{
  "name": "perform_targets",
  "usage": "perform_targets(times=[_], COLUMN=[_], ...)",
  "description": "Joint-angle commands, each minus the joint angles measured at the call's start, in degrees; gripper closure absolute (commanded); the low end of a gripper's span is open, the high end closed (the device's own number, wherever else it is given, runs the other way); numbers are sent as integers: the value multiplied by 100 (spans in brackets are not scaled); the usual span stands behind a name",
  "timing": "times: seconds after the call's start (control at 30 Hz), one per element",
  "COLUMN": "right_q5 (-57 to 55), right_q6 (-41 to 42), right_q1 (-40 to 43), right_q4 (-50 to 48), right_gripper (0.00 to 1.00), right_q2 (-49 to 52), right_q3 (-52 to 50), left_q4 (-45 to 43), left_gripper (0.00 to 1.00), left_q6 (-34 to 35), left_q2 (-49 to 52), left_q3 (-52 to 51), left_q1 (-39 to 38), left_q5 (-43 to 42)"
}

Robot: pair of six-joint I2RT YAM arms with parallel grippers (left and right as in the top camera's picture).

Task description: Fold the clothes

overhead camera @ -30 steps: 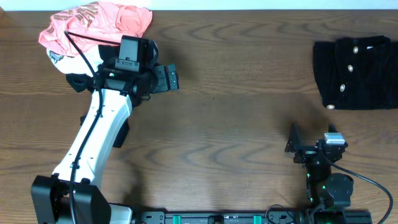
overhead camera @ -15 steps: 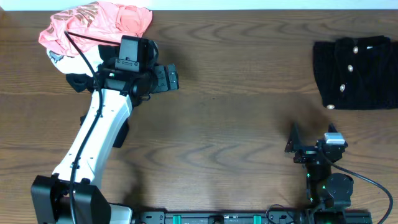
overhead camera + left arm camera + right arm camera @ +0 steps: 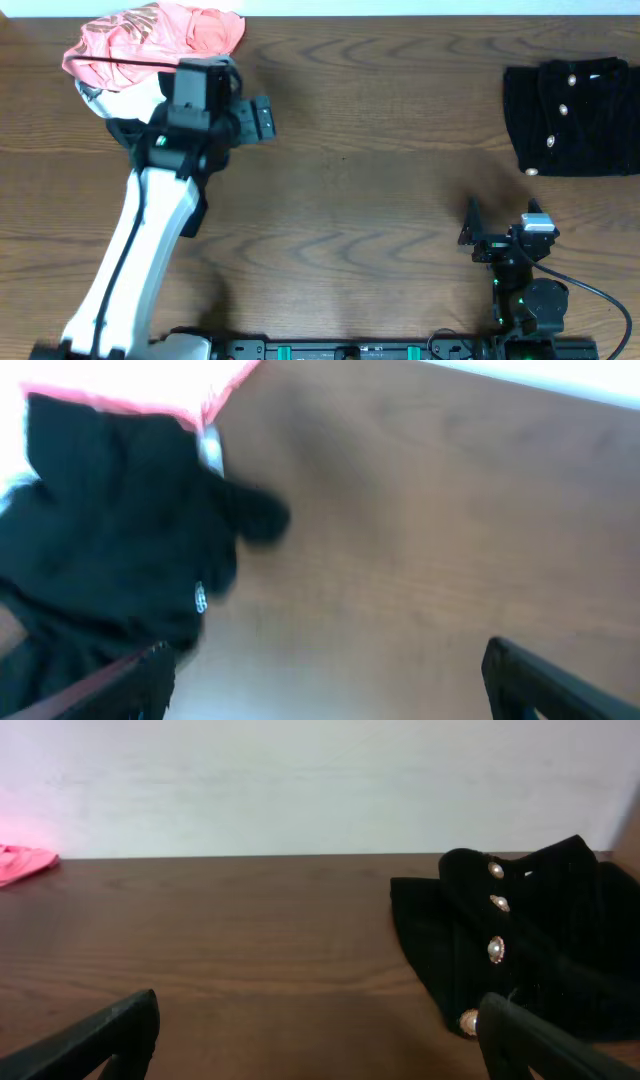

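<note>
Tbl (image 3: 380, 180): clothes (image 3: 575, 115) well ahead of R end effector (image 3: 502, 222).

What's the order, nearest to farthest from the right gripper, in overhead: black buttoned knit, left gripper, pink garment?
From the right gripper, at the near right of the table:
1. black buttoned knit, at the far right edge, just beyond it.
2. left gripper, across the table, left of centre.
3. pink garment, in the far left corner, behind the left gripper.

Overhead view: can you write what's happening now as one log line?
left gripper: open, empty, near pink garment | right gripper: open, empty | black buttoned garment: far right, untouched
</note>
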State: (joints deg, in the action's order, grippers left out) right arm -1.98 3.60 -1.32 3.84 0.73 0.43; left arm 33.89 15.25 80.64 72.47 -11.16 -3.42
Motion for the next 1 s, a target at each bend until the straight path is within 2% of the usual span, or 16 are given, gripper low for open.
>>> perform_targets(times=[0.0, 0.2, 0.37, 0.47, 0.7, 0.97], right_q5=[-57, -57, -57, -57, -57, -57], right_q6=[-90, -90, -90, -90, -90, -90], right_q1=[-57, -57, -57, -57, -57, -57], right_q4=[24, 24, 24, 24, 24, 24], right_gripper=[1, 1, 1, 1, 1, 1], right_q2=[-39, -39, -39, -39, -39, -39], right_q3=[-13, -13, -13, -13, -13, -13], left_q4=[-612, -1961, -3314, -3840, -4194, -4415], left_gripper=[2, 2, 2, 2, 2, 2], left_q6=[-168, -345, -1167, -1335, -1335, -1333], left_q2=[-844, -2253, -3410, -4074, -5471, -6699], left_q3=[-444, -1884, -3442, -4247, -5595, -6601], left_q1=[-13, -11, 57, 186, 437, 479], left_q5=[452, 354, -400, -780, -1075, -1073])
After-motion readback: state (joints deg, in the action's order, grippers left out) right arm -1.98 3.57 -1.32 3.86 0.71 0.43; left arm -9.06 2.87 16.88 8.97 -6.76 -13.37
